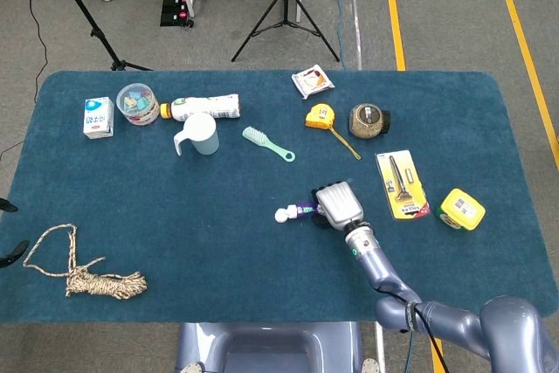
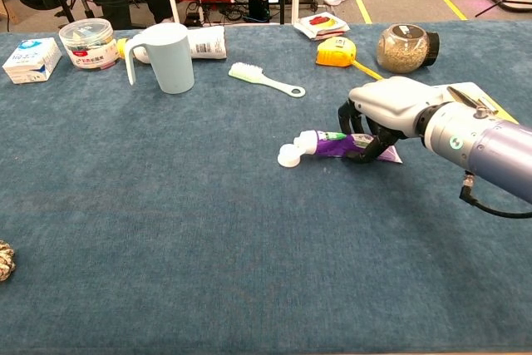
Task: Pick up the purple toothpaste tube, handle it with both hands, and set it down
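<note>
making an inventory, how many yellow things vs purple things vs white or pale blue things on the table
yellow: 3, tape measure, small yellow box, razor package
purple: 1, toothpaste tube
white or pale blue: 4, carton, bottle, cup, snack packet
total: 8

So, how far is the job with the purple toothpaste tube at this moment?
Done: nothing yet; the purple toothpaste tube lies flat on the table. In hand: the right hand is over its rear end, fingers curled around it, though a firm grip cannot be confirmed. Left: lifting it, bringing in the left hand, which neither view clearly shows, and setting it down.
</note>
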